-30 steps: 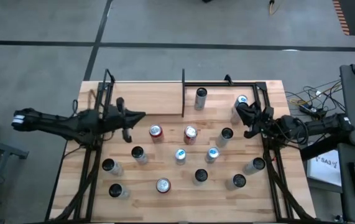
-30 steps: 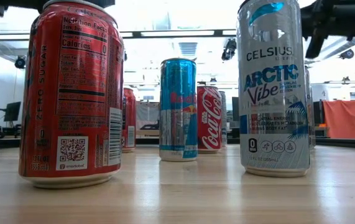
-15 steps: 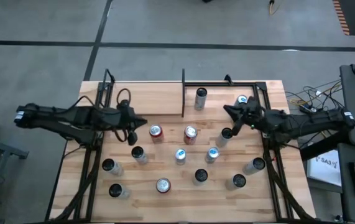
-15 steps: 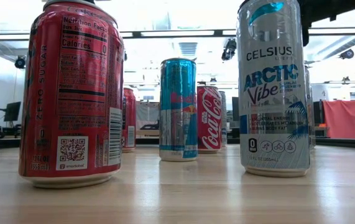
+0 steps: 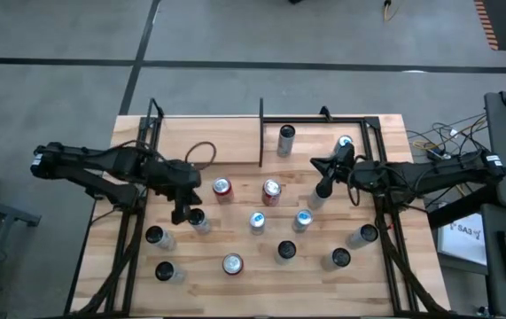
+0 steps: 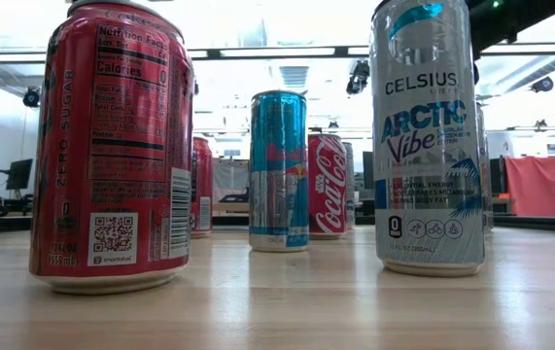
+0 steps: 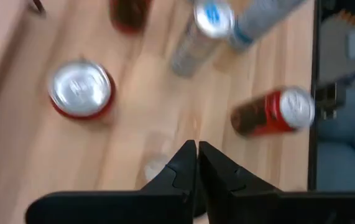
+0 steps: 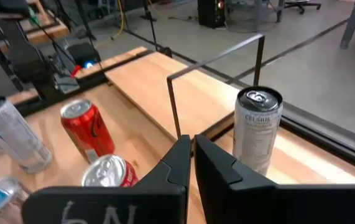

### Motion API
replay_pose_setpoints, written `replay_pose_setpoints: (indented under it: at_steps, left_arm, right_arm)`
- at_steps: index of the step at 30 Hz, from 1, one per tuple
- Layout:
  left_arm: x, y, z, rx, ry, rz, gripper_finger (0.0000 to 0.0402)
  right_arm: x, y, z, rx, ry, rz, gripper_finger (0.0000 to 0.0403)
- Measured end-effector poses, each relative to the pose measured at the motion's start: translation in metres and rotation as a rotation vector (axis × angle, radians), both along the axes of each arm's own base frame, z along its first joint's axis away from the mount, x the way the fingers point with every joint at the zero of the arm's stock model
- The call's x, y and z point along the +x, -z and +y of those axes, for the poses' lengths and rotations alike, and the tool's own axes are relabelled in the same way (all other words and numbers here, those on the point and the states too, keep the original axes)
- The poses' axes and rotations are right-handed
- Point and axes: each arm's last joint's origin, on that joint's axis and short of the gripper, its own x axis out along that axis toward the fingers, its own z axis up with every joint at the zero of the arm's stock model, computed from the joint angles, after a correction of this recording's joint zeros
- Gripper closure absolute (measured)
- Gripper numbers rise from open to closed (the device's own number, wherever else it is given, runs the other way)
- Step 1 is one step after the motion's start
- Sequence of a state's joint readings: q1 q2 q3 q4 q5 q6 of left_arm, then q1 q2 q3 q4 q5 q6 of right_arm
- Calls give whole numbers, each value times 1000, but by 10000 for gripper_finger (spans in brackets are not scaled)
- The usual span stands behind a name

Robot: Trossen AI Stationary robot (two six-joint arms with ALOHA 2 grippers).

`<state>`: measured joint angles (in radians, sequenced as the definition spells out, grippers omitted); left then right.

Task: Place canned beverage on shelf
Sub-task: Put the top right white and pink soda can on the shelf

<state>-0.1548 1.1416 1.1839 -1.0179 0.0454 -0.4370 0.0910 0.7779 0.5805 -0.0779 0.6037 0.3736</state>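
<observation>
Where black rods edge the far side of the table (image 5: 235,283): shelf (image 5: 206,142), pale plywood panel, bare toward its left end, one silver can (image 5: 286,140) upright just right of the dividing rod. Open board between shelf and can cluster. All cans upright, long axes vertical. Left gripper (image 5: 179,215) pinched closed, empty, above a dark-topped can (image 5: 198,220). Right gripper (image 5: 321,188) likewise closed, empty, over a dark-topped can (image 5: 318,196) near the right rail.
</observation>
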Motion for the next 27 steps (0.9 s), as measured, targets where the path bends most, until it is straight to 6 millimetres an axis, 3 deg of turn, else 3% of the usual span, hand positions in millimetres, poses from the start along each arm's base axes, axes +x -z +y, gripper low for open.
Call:
replay_pose_setpoints:
  at_steps: [4,9,18,21,27]
  left_arm:
    - [6,7,-10,-4,20,73,362]
    - [12,17,-26,-9,78,155,285]
    - [22,5,-36,182,19,194,143]
    - [23,6,-39,192,37,201,122]
    - [19,19,-43,189,6,260,116]
  right_arm:
    - [4,5,0,-16,-4,35,390]
    - [10,11,1,-11,-2,68,390]
    - [18,20,2,-15,-2,110,390]
    - [18,20,2,-15,-3,110,390]
    - [17,19,2,-19,-5,111,390]
